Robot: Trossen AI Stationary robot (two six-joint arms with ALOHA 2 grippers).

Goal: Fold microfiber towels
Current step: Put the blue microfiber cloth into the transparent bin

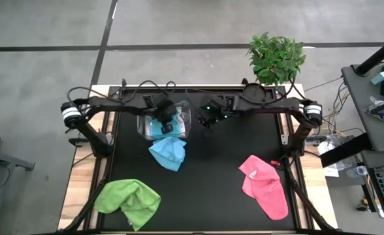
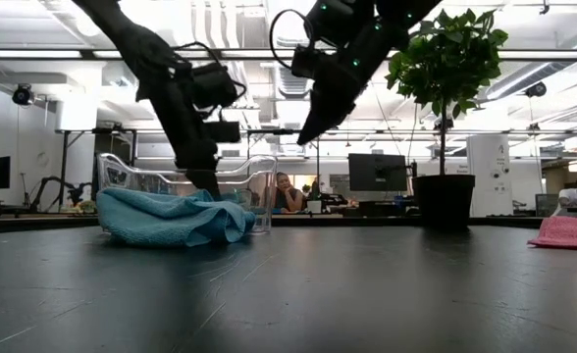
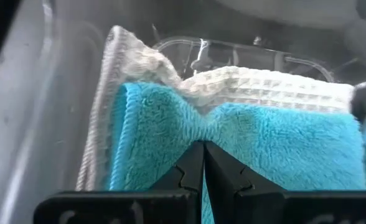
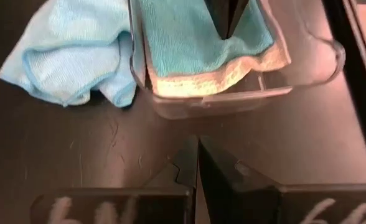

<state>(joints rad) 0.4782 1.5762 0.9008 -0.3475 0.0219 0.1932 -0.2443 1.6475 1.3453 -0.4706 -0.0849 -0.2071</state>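
**Left gripper down in the tub**

Folded blue towel lies atop grey-white towel inside clear tub, far side, left of centre. Left gripper pressed together, tips on the blue pile (not pinching). Second blue towel just near of tub. Right gripper closed, hovering beside.

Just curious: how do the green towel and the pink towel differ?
The green towel lies at the table's left front corner; the pink towel lies to the right. Green is bunched into a wide heap; pink stretches longer and narrower. Both are crumpled, unfolded, and far from either gripper.
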